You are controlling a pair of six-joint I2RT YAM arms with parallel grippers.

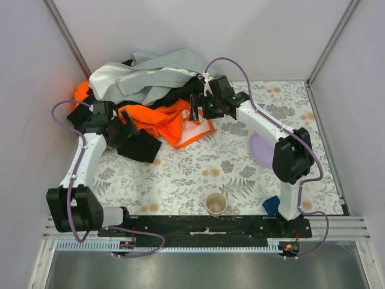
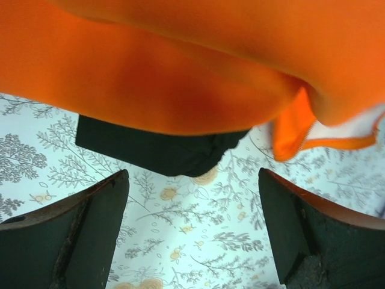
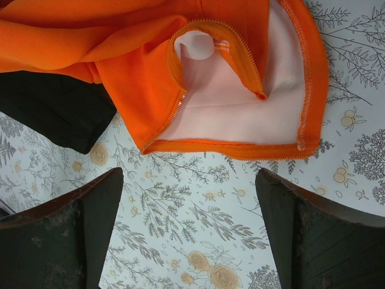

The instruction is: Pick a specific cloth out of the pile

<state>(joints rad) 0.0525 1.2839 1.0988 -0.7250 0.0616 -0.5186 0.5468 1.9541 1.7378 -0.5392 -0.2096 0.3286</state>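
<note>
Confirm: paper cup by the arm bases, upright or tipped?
Upright: the paper cup shows its full round mouth to the overhead camera, base down on the table.

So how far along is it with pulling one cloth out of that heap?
Done: nothing that shows; the pile sits heaped at the back, and no yellow-green cloth is in sight. In hand: the left end effector and right end effector hang open and empty by the orange garment at the pile's near edge. Left: uncover the cloth, grip it, draw it clear.
</note>
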